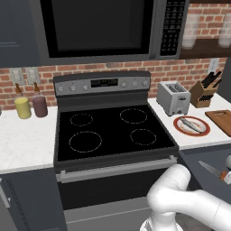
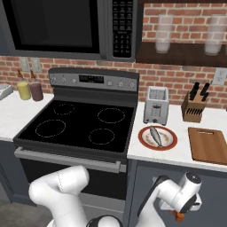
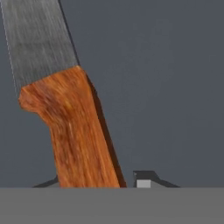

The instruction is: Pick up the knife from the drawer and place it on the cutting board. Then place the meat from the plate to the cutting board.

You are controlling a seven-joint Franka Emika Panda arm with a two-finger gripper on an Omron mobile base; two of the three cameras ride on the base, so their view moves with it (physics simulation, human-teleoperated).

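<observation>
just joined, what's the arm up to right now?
The arm is reaching down into the open drawer right of the stove, with the gripper at the knife. In the hand view its orange-brown handle runs down between the jaws, which look closed in around it, though a firm grip can't be confirmed. The knife seems not yet lifted out. On the counter above, the meat lies on the plate, and the cutting board to its right is bare.
</observation>
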